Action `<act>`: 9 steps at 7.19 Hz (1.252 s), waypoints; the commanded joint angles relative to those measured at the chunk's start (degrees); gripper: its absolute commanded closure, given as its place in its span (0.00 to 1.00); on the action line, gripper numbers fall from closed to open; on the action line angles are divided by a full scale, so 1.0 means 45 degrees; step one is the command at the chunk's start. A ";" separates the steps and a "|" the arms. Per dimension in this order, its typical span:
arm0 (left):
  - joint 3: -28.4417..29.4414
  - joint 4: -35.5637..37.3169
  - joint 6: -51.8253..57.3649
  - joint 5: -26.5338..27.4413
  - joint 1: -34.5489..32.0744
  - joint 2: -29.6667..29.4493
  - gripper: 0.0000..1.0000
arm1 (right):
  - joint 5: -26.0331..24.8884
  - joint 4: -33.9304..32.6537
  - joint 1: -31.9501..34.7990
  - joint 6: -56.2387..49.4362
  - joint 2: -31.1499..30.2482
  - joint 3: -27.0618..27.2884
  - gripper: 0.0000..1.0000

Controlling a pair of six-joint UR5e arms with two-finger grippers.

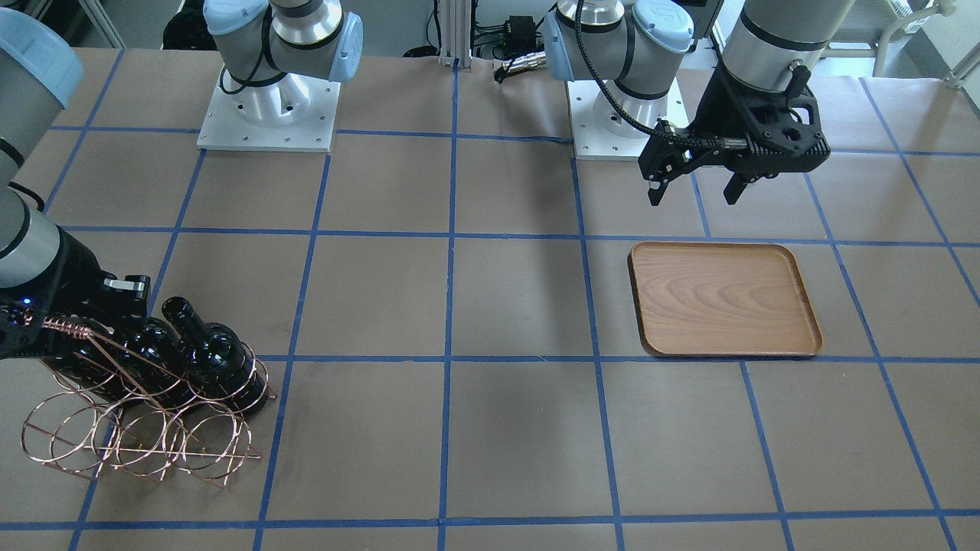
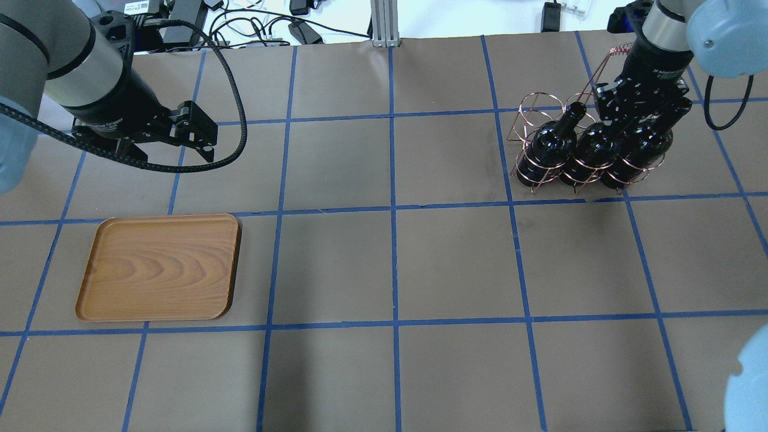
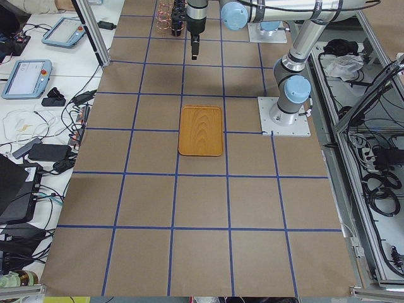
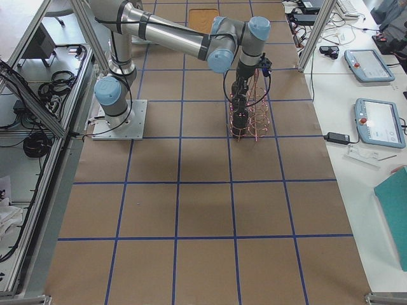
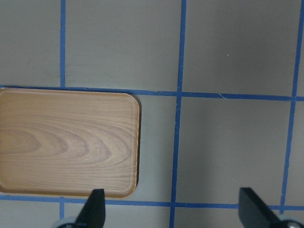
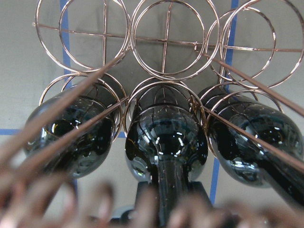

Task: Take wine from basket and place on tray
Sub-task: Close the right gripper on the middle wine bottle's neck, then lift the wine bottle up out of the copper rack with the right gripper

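Observation:
Three black wine bottles lie side by side in the copper wire basket at the table's right: the left, the middle and the right one. My right gripper is down at the basket's handle. In the right wrist view its fingers press both sides of the middle bottle's neck, shut on it. The bottle lies in its ring. The brown wooden tray lies empty at the left. My left gripper hangs open and empty above the table behind the tray.
Brown paper with a blue tape grid covers the table. The basket's upper rings hold nothing. Both arm bases stand at the robot's edge of the table. Cables and tablets lie beyond the table's ends.

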 commanded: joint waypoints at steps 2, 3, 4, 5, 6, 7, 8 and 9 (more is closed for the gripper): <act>0.0084 0.0265 0.0000 -0.0043 0.0075 -0.0048 0.00 | -0.0013 0.2598 0.0013 -0.0055 -0.0279 -0.2404 0.87; 0.0084 0.0265 -0.0019 -0.0024 0.0056 -0.0049 0.00 | 0.0046 0.3347 0.0052 -0.0055 -0.1035 -0.2762 0.87; 0.0046 0.0207 -0.0020 -0.0140 0.0037 -0.0068 0.00 | 0.0046 0.4050 0.0071 -0.0055 -0.1680 -0.2842 0.87; 0.0026 0.0110 -0.0020 -0.0141 0.0017 -0.0029 0.00 | 0.0065 0.5005 0.0284 0.0177 -0.2209 -0.2843 0.87; 0.0064 0.0283 -0.0174 -0.0180 -0.0118 -0.0184 0.00 | 0.0182 0.5556 0.0944 0.1166 -0.2794 -0.2766 0.88; 0.0084 0.0188 -0.0041 -0.0026 -0.0120 0.0124 0.00 | 0.0937 0.6064 0.1975 0.2645 -0.2916 -0.2726 0.89; 0.0123 0.0264 -0.0078 -0.0217 -0.0120 0.0108 0.00 | 0.1563 0.6030 0.3165 0.4903 -0.2840 -0.2629 0.90; 0.0143 0.0207 -0.0059 -0.0084 -0.0120 0.0204 0.00 | 0.1763 0.5643 0.4724 0.7014 -0.2704 -0.2396 0.92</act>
